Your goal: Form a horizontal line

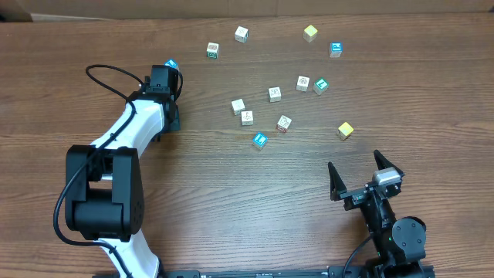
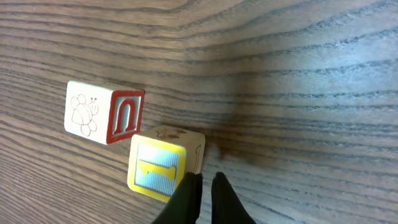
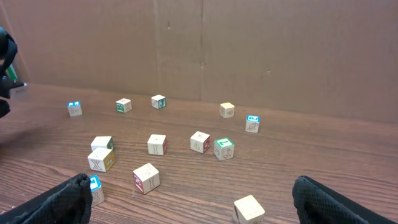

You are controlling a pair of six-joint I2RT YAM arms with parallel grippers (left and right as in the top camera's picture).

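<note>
Line: not yet formed; we see no row of four. Cubes (image 1: 275,94) lie scattered to the right of the left claw (image 2: 206,182). That claw is closed and empty, its tips just beside a yellow-edged cube (image 2: 158,169). The right claw (image 1: 354,162) is spread wide, empty, farther off.

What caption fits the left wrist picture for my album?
Shut left gripper beside a yellow-framed wooden cube and a red-framed wooden cube.

Fifteen cubes (image 1: 274,94), two arms (image 1: 131,127), one table (image 1: 231,205).
</note>
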